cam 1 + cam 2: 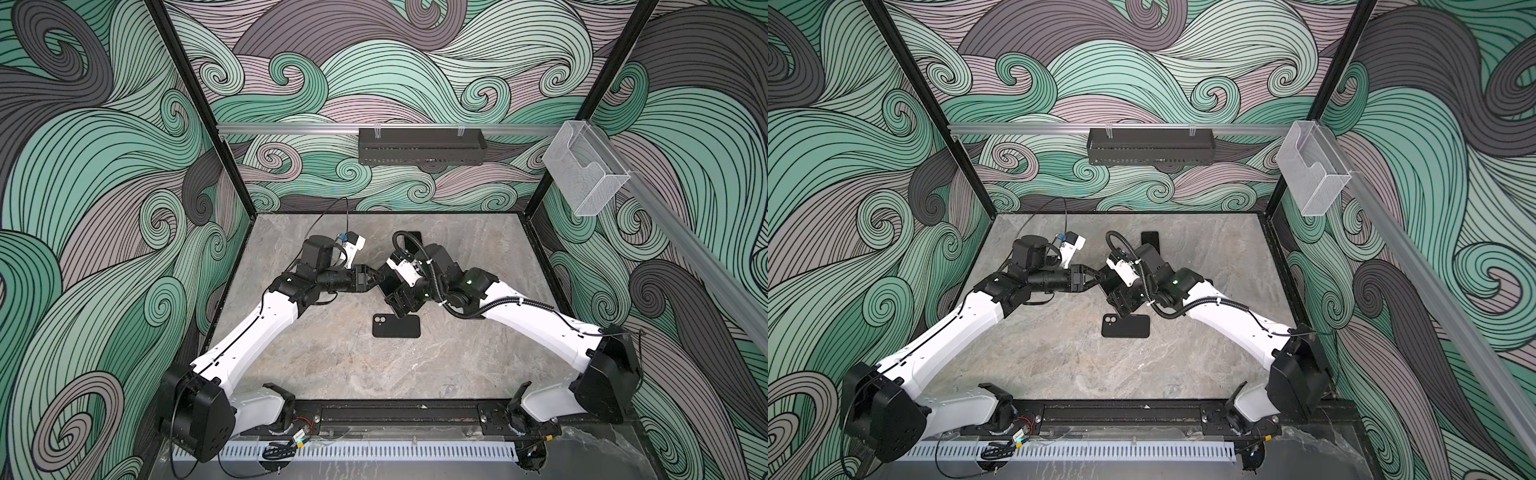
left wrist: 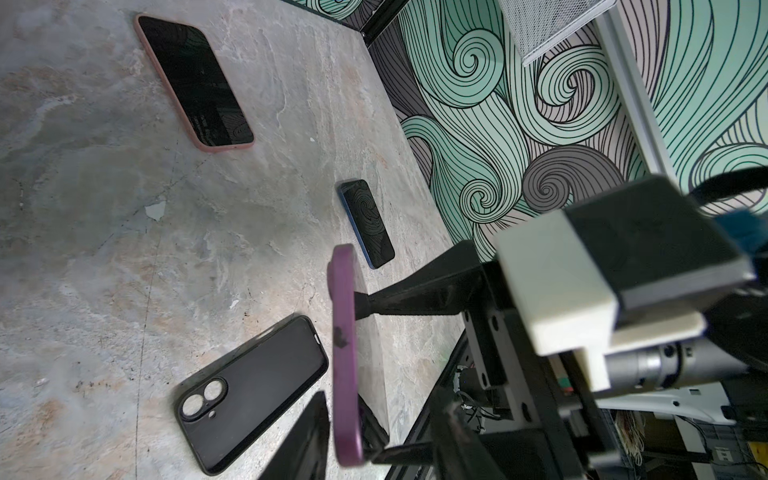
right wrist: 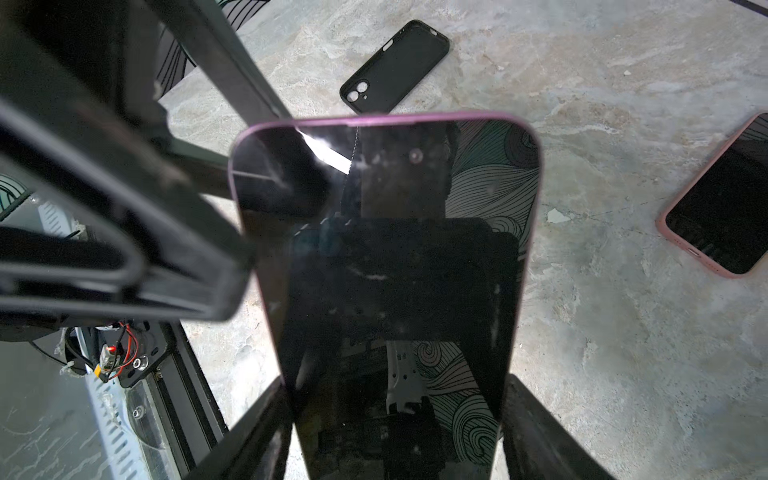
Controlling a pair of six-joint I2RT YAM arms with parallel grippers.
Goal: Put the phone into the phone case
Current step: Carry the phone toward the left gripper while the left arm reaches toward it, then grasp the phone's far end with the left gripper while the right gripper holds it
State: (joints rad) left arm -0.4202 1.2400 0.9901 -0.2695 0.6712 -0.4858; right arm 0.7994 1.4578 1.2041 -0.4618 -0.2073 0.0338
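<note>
Purple phone [image 3: 386, 270] edge-gripped; black case [image 1: 396, 326] lies unobstructed.

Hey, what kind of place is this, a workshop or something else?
Most likely a robot test cell: a left arm and right arm bolted to a rail beside a stone-look tabletop, boxed in by wave-patterned walls, the right gripper holding a purple phone near a black phone case.

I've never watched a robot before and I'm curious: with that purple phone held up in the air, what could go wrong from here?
1. The right gripper holds the phone by one end only, above the table; a nudge from the left gripper might make it slip and fall.
2. The black case lies loose on the table, so pressing the phone in could push it away.
</note>
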